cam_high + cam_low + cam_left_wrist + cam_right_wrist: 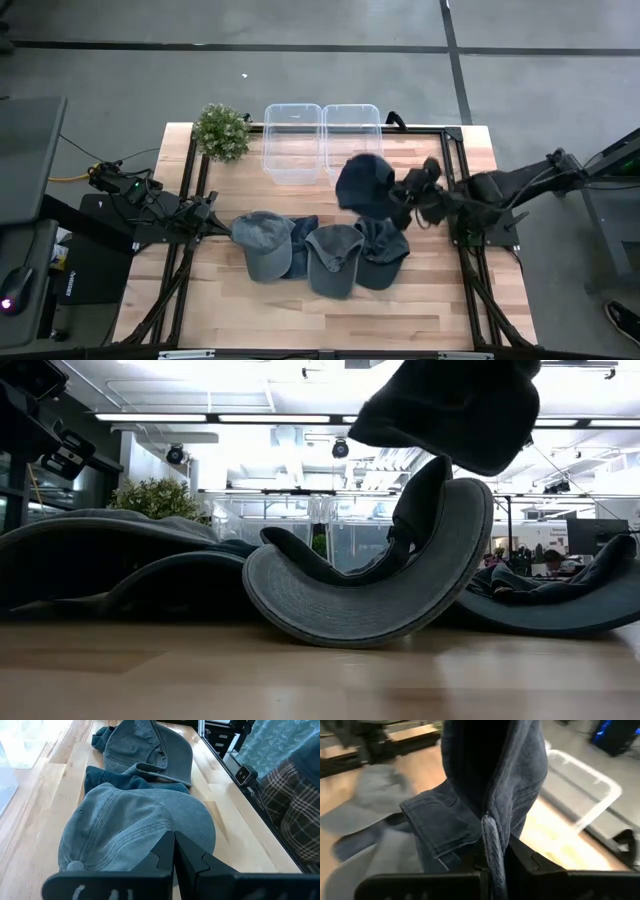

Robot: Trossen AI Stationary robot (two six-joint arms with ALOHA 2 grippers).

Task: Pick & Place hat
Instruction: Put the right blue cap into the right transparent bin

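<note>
Denim-dark hat (364,184) pinched in right gripper (403,197), hanging just near-right of clear bins (322,140); left gripper (213,222) clenched empty.

— We see matt, washed cotton-like cloth on the caps (333,258), stitched seams showing.
— And we note the worktop (400,310) is smooth pale wood; the bins (293,140) clear glossy plastic.
</note>
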